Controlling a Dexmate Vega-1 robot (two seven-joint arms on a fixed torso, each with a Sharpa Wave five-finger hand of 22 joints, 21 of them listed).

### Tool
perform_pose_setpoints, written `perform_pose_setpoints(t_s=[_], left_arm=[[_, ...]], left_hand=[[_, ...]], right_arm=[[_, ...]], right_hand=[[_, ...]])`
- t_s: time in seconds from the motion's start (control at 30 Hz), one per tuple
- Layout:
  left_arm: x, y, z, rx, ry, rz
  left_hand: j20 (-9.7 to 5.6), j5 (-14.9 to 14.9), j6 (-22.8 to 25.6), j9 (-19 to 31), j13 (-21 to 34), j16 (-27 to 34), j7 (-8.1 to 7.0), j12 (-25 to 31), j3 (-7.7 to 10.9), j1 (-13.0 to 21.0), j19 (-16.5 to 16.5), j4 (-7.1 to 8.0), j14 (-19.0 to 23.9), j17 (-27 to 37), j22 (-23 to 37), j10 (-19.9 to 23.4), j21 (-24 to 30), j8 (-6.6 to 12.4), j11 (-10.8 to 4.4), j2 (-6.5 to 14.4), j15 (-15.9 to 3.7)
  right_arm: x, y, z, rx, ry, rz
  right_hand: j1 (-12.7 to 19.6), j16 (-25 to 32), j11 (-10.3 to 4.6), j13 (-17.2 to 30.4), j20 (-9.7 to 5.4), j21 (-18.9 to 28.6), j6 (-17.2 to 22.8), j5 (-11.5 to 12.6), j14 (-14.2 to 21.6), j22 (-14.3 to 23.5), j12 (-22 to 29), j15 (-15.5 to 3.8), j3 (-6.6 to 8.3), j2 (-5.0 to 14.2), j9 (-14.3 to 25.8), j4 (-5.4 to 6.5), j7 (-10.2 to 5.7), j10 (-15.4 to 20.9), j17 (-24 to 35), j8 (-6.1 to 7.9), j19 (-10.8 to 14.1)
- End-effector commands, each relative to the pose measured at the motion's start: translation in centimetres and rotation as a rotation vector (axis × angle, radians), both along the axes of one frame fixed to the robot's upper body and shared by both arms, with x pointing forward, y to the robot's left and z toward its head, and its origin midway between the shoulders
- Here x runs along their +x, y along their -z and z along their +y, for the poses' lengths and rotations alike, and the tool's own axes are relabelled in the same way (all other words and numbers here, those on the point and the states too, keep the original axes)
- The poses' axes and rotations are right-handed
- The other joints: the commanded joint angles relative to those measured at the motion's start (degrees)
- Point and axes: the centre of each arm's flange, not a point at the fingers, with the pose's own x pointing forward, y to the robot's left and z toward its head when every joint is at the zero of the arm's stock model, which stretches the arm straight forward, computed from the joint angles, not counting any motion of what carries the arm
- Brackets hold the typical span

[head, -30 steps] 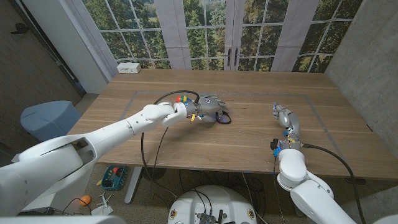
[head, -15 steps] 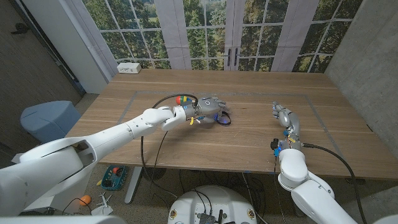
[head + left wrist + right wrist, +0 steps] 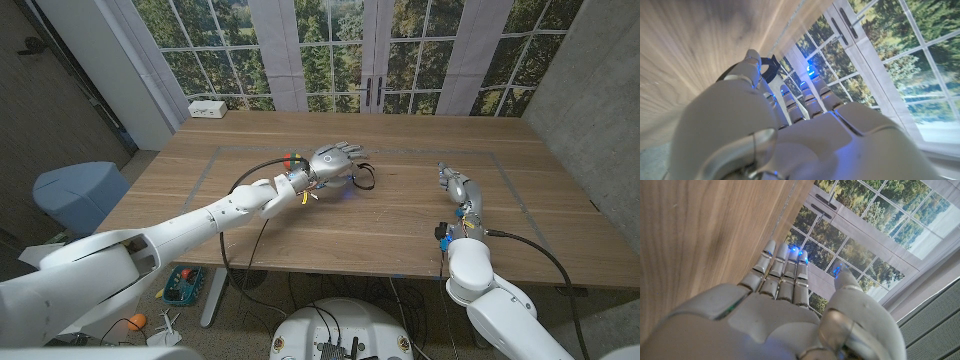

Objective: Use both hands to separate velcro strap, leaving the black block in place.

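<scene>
Strap [image 3: 362,180] loop hangs from the left hand [image 3: 335,160]
Left hand spread, holding the strap; right hand [image 3: 456,187] released, well apart: bring both in, pinch opposite ends

Wooden table [image 3: 400,215] bears white box [image 3: 207,109].

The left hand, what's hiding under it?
A black strap hangs from the left hand above the table. Anything else under the palm, such as a block, is covered.

Left robot hand [image 3: 334,160] hides part of velcro strap [image 3: 364,178].
</scene>
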Motion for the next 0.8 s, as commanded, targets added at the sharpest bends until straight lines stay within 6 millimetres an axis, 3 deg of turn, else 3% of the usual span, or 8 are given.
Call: perform_pose_setpoints(t_s=[0.03,0.8], left_arm=[[-0.8,-0.3,0.5,-0.192,0.093,-0.093],[-2.4,-0.6,0.5,-0.443,0.340,-0.074]], left_hand=[[-0.41,0.0,0.1,2.3,0.1,0.5,-0.27,-0.1,-0.46,0.1,0.4,0.02,0.7,0.4,0.1,0.4,0.5,0.75,0.08,0.6,-9.96],[-0.64,-0.1,-0.7,4.1,0.2,0.5,-0.76,-0.6,-1.38,-0.1,0.3,0.10,0.2,0.8,0.1,-0.8,0.6,1.92,0.12,1.2,-9.94]], right_arm=[[-0.2,-0.3,0.4,-0.015,0.011,-0.002],[-0.8,-0.9,1.9,-0.036,0.039,-0.031]], right_hand=[[0.5,0.2,-0.15,0.2,-0.21,0.5,0.3,0.0,0.2,0.2,0.2,-0.24,-0.17,0.13,0.1,-0.23,-0.06,0.4,0.1,0.20,0.0],[1.0,0.2,-0.27,0.6,-0.06,0.7,0.0,0.1,0.1,0.2,0.1,-0.28,-0.52,-0.13,0.1,-0.30,-0.11,0.1,0.2,0.09,-0.1]])
